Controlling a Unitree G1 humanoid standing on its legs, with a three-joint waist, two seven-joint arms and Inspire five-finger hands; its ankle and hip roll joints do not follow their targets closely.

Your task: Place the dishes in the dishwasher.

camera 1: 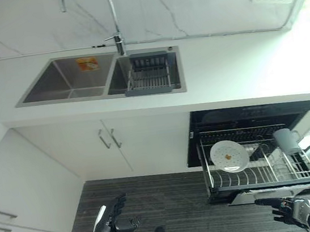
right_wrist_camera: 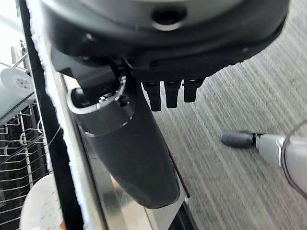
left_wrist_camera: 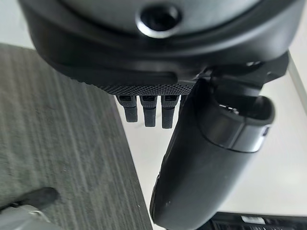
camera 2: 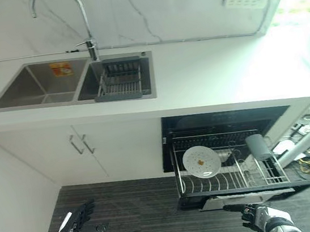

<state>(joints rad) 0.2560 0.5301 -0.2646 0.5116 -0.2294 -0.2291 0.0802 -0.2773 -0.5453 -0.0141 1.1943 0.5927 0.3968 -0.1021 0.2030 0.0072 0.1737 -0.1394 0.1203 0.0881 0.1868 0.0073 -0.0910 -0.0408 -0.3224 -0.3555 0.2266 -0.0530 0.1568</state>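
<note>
Head views first: dishwasher (camera 1: pixel 246 116) stands open under the counter (camera 1: pixel 228 66), its rack (camera 1: pixel 265 173) pulled out over the dark floor (camera 1: pixel 172 205), with a white plate (camera 1: pixel 229 156) upright in the tines and a grey cup (camera 1: pixel 287 140) towards the rack's right. The right hand (camera 1: pixel 284 206) hovers just in front of the rack's front rail, fingers stretched towards the robot's left and holding nothing; the left hand (camera 1: pixel 115 213) hangs well apart, low before the cabinet doors (camera 1: pixel 110 145), loosely open and empty. The sink (camera 1: pixel 81 80) holds a drain basket (camera 1: pixel 148 74), in which no dish can be made out. Left wrist view: fingers (left_wrist_camera: pixel 148 110) short and straight above the floor, thumb relaxed. Right wrist view: straight fingers (right_wrist_camera: pixel 172 98), thumb by the rack's front edge, the plate (right_wrist_camera: pixel 41 206) just beyond. Both dishes sit in the rack; the right hand is much nearer, so pushing the rack inward likely falls to it.
</note>
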